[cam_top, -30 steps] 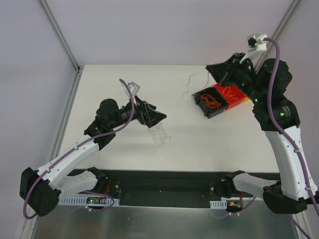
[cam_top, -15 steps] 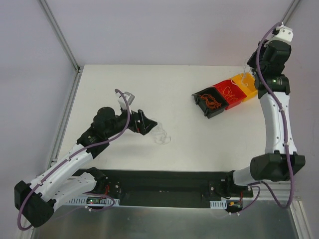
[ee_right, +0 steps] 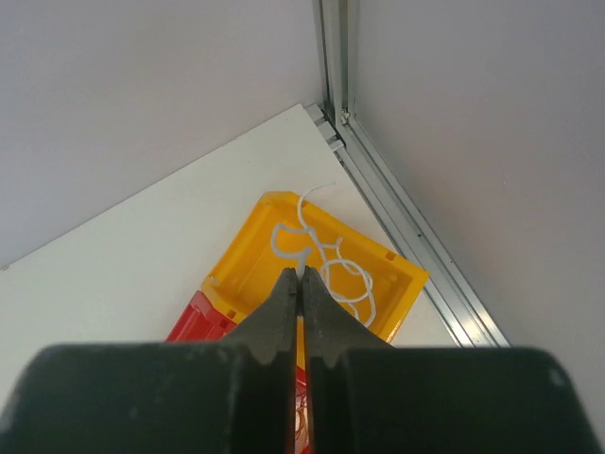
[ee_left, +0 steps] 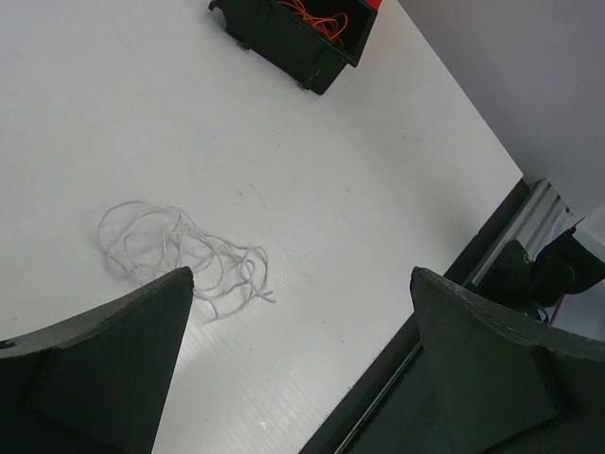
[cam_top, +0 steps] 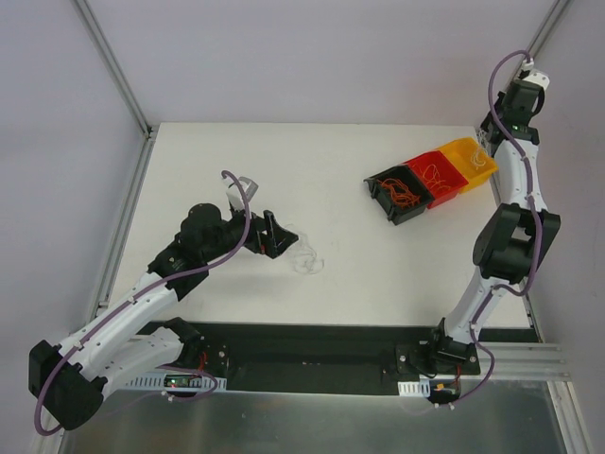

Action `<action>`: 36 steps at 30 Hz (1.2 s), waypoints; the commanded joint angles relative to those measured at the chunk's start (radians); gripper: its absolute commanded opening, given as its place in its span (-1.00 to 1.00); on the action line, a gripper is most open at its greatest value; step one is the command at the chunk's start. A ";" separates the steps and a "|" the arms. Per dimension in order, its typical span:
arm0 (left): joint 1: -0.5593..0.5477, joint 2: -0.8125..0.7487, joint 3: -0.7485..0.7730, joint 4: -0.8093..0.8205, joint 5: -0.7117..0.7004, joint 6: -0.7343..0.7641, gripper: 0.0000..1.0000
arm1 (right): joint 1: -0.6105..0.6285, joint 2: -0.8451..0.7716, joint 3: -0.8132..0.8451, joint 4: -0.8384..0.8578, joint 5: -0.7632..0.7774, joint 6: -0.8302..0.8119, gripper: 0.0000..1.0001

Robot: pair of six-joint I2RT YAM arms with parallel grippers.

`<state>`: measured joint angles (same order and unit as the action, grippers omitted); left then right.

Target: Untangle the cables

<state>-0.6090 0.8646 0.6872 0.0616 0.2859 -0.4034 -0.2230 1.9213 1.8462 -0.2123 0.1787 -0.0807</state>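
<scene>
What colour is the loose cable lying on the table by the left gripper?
Whitish. The cable shows best in the left wrist view.

Worktop point(ee_left: 359, 189) matt white, smooth; yellow bin point(ee_right: 244, 255) glossy plastic; white cable point(ee_right: 302, 210) smooth; left pincer point(ee_left: 301, 284) matt black plastic.

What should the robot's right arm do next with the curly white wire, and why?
Probably open its jaws and let go. The right gripper is shut on the white cable, whose loops dangle right over the yellow bin. Releasing now should drop the strand into that bin.
</scene>
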 commanded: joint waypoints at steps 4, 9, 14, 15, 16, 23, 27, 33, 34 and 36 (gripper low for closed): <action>-0.003 0.010 0.014 0.009 0.001 0.020 0.96 | -0.004 0.019 -0.053 0.089 -0.022 0.015 -0.99; -0.003 0.005 0.021 -0.012 0.010 0.012 0.96 | -0.004 0.027 -0.143 0.120 -0.021 0.015 -0.99; -0.003 0.020 0.035 -0.054 0.016 -0.006 0.96 | -0.006 0.154 0.051 -0.092 -0.034 -0.030 -0.64; -0.003 0.024 0.038 -0.057 0.016 -0.011 0.96 | -0.006 0.183 0.126 -0.181 -0.036 -0.031 -0.50; -0.003 0.030 0.040 -0.057 0.015 -0.018 0.96 | -0.004 0.208 0.195 -0.262 -0.035 -0.024 -0.32; -0.003 0.054 0.049 -0.101 0.016 -0.060 0.96 | 0.004 0.095 0.268 -0.516 -0.067 0.067 0.26; -0.002 0.071 0.035 -0.121 -0.025 -0.087 0.96 | 0.095 -0.147 -0.118 -0.333 -0.209 0.143 0.28; 0.035 0.114 -0.008 -0.151 -0.083 -0.216 0.72 | 0.420 -0.387 -0.569 -0.080 -0.392 0.226 0.26; 0.044 0.111 -0.024 -0.149 -0.094 -0.235 0.68 | 0.482 -0.407 -0.618 -0.049 -0.424 0.231 0.23; 0.070 0.102 -0.057 -0.149 -0.106 -0.282 0.68 | 0.600 -0.455 -0.729 0.013 -0.446 0.234 0.22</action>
<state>-0.5781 0.9791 0.6754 -0.0742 0.2317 -0.5701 0.2180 1.5475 1.2842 -0.3595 -0.1249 0.0959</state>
